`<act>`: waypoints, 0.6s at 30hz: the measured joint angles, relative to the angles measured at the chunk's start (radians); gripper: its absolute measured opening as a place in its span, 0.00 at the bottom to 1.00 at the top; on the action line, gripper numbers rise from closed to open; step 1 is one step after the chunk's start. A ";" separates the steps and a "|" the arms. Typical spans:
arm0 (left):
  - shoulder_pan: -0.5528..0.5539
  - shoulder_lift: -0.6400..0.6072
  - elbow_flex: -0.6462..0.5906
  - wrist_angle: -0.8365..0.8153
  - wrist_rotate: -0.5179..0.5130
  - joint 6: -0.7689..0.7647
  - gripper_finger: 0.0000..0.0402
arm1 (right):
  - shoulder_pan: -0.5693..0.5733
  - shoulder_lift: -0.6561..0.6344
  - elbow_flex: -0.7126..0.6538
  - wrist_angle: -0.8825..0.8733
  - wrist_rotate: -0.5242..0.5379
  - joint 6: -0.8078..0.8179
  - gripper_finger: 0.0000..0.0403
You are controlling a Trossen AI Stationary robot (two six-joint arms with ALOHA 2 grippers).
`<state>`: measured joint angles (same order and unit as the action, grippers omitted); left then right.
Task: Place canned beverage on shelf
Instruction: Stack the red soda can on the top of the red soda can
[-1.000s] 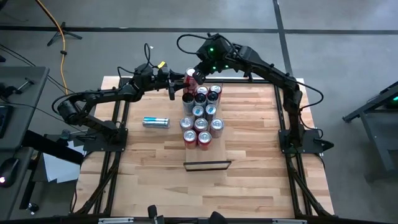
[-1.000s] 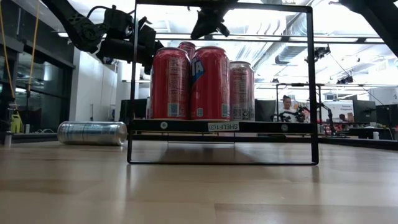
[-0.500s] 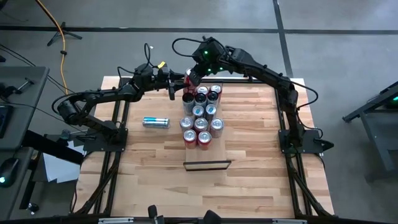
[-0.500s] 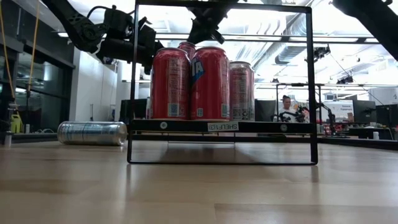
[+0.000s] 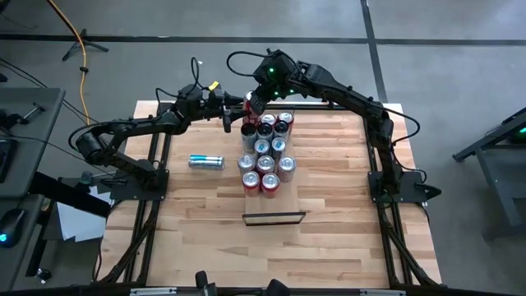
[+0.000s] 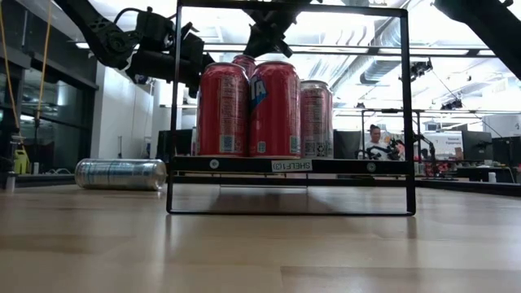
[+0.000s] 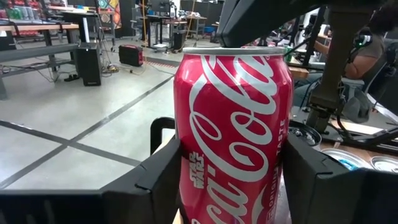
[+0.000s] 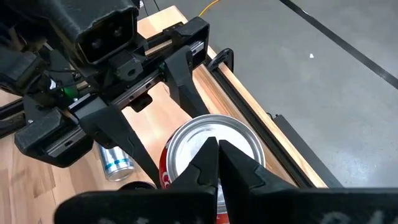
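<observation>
The left gripper (image 7: 233,186) is clamping a red cola can (image 7: 233,130) at the far end of the shelf (image 6: 293,165), beside the standing cans (image 5: 265,152). The right gripper (image 8: 217,163), fingers pressed together, is hovering over its lid. A silver can (image 5: 205,161) is lying well apart on the table (image 5: 329,189)

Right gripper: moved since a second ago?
Yes. In the high view the right gripper has shifted left, off the can cluster, over the red can.
</observation>
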<state>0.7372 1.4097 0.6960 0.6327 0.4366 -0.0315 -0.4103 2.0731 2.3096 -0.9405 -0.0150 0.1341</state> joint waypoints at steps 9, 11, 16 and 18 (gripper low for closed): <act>-0.001 0.000 0.000 -0.002 -0.003 -0.001 0.61 | 0.001 0.002 -0.001 -0.001 -0.016 0.000 0.00; -0.001 0.000 0.000 -0.002 -0.005 -0.008 0.63 | 0.001 0.002 -0.001 -0.001 -0.016 0.000 0.00; 0.000 0.000 0.000 -0.003 -0.006 -0.017 0.69 | 0.001 0.002 -0.002 -0.001 -0.018 0.000 0.00; 0.000 0.000 0.000 -0.003 -0.006 -0.017 0.71 | 0.001 0.002 -0.002 -0.001 -0.020 0.000 0.00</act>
<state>0.7372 1.4094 0.6956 0.6296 0.4305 -0.0487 -0.4095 2.0750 2.3081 -0.9417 -0.0351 0.1341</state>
